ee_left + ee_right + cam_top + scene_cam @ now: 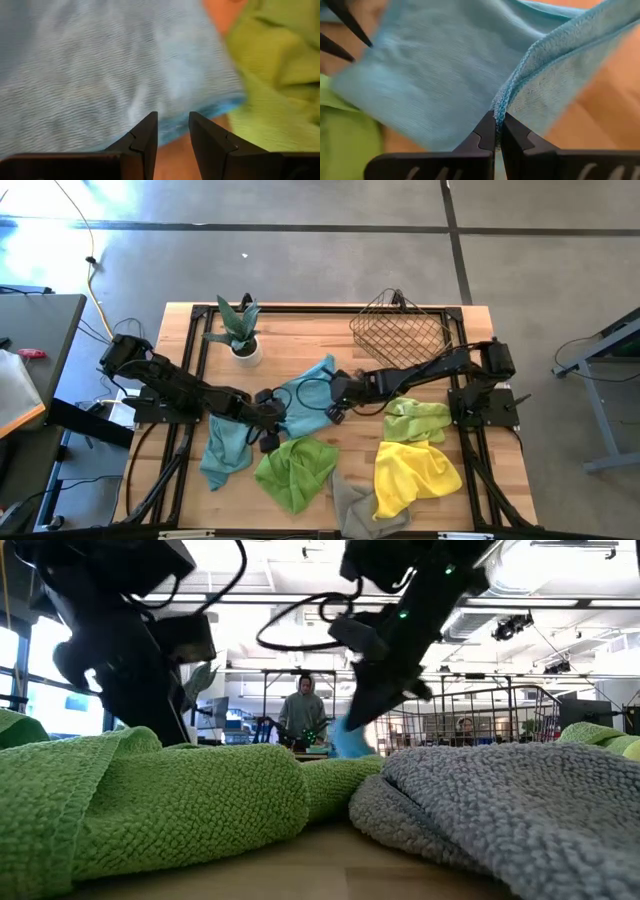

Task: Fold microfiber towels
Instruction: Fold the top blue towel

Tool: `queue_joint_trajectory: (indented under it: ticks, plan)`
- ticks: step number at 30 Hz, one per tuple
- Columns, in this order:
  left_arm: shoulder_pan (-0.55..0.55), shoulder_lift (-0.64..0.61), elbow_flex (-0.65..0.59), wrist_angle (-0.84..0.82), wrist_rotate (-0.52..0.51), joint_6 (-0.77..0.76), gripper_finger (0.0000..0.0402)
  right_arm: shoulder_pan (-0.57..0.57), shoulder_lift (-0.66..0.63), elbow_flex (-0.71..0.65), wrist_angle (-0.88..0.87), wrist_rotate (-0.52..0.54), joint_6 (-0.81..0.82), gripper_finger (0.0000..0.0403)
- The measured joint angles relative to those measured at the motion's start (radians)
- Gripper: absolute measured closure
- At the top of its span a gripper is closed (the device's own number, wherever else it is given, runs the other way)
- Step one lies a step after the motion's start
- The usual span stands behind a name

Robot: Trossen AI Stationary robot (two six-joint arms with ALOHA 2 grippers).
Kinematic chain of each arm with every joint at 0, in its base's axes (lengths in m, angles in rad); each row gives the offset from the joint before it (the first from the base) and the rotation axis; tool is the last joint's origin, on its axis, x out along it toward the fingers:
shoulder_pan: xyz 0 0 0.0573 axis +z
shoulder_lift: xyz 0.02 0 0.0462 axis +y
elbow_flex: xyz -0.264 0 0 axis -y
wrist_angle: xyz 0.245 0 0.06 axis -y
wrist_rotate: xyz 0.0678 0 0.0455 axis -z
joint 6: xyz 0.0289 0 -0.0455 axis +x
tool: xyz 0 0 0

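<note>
A teal-blue towel [305, 388] lies mid-table, between my two grippers. My right gripper [338, 398] is shut on its right edge and also shows in the low view [352, 735]. My left gripper [270, 412] is open at the towel's left side, its fingers [147, 137] on either side of the hemmed edge [220, 107]. A second teal-blue towel [225, 445], two lime green towels [295, 470] [415, 420], a yellow one [410, 475] and a grey one [350, 500] lie crumpled on the table. My right gripper pinches the teal-blue towel's hemmed edge [506, 100] between its two fingertips, coming from the table's right side. The edge is raised off the table and bent into a ridge at the fingers. The rest of the towel [430, 75] slopes down toward the table.
A copper wire basket [400, 330] stands at the far right and a potted plant [240, 330] at the far left. In the low view, the green [150, 790] and grey [500, 800] towels fill the foreground. People show in the room behind.
</note>
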Motion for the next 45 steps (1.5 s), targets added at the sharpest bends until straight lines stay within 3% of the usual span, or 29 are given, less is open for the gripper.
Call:
queue_joint_trajectory:
  ticks: [7, 12, 23, 33, 45]
  plan:
    - [-0.078, -0.119, 0.001, -0.023, 0.008, -0.027, 0.03, 0.018, 0.088, 0.0, 0.276, -0.087, -0.027, 0.0403]
    - [-0.139, -0.216, 0.001, -0.035, -0.008, -0.059, 0.03, 0.036, 0.123, 0.0, 0.379, -0.111, -0.028, 0.0403]
    - [-0.246, -0.365, 0.001, -0.083, -0.158, -0.1, 0.03, 0.077, 0.135, -0.001, 0.548, -0.077, -0.044, 0.0403]
    - [-0.285, -0.378, 0.002, -0.09, -0.197, -0.129, 0.03, 0.111, 0.23, -0.001, 0.72, -0.066, -0.012, 0.0403]
    - [-0.295, -0.378, 0.001, -0.117, -0.231, -0.139, 0.03, 0.121, 0.295, 0.06, 0.704, -0.107, -0.045, 0.0401]
